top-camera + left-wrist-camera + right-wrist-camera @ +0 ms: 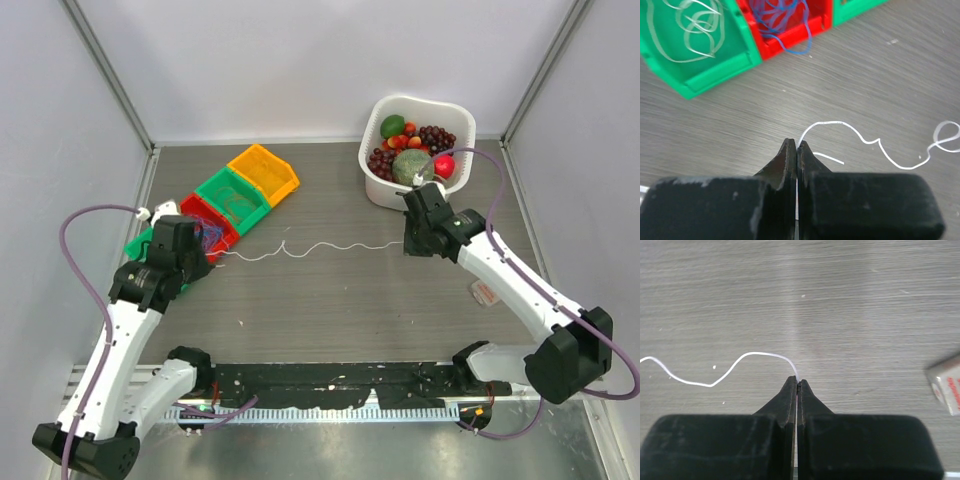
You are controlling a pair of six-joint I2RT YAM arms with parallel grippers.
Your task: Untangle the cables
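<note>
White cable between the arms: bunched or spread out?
Spread out. The white cable runs in one wavy line, pinched at either side by the left pincer and the right pincer, both shut.

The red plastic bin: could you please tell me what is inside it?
Tangled thin blue cable, one loop hanging over the front wall of the red plastic bin. Anything beneath it is covered.

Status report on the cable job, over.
Left gripper shut on white cable. Right gripper shut on its other end. Cable slack, wavy, held up over table. Nothing across it.
</note>
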